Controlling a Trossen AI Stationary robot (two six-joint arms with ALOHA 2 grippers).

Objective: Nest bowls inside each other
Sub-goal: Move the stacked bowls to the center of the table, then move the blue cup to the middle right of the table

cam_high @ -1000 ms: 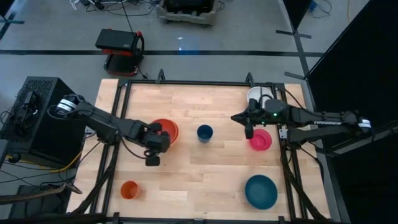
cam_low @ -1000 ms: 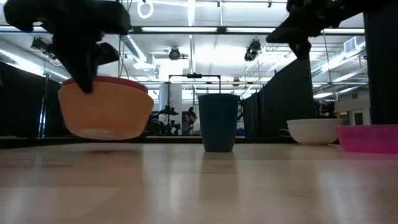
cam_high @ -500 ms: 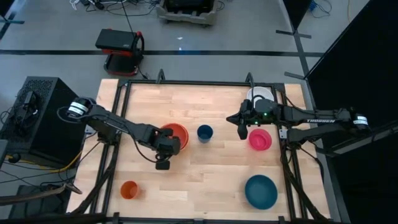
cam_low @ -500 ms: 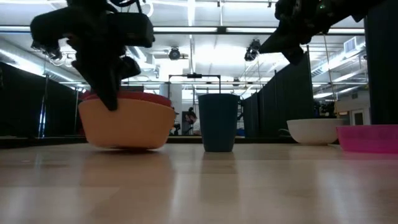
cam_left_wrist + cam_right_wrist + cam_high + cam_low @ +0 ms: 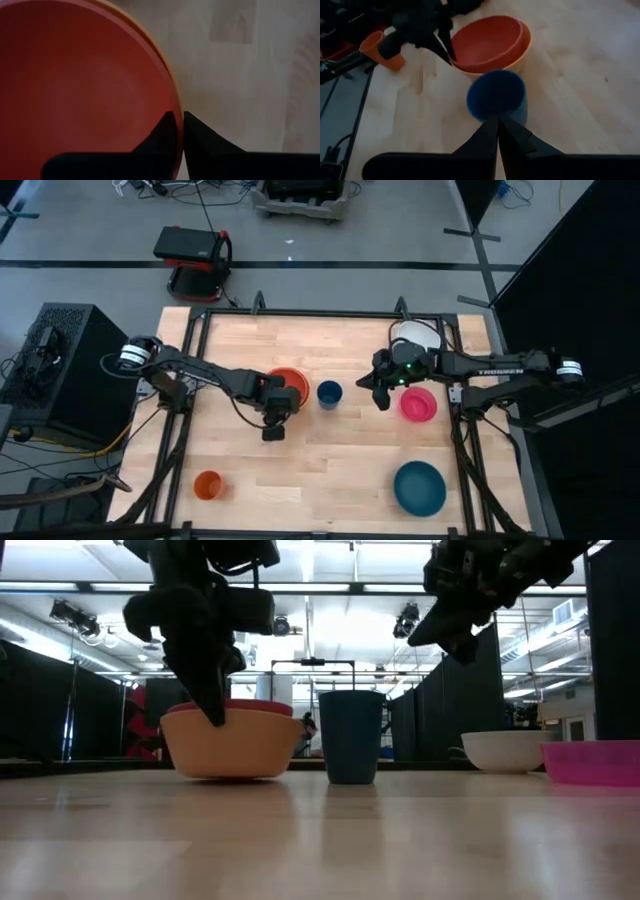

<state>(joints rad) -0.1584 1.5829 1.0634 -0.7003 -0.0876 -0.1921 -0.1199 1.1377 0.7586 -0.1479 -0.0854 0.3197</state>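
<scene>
White "TROSSEN" lettering [image 5: 497, 364] on right arm; left hand [image 5: 179, 131] pinching red-orange bowl [image 5: 80, 90] rim.

Five round shallow plastic bowls, all upright on the wooden table. The red-orange bowl [image 5: 287, 383] is nested inside the yellow-orange bowl [image 5: 232, 743], only a thin rim of the latter being seen from above; the pair rests on the table left of centre. The white bowl [image 5: 420, 335] is placed near the far right edge. The magenta-pink bowl [image 5: 419, 404] is placed just in front of it, apart from it. The teal bowl [image 5: 419, 487], the largest, lies near the front right corner, well apart from the others.
</scene>
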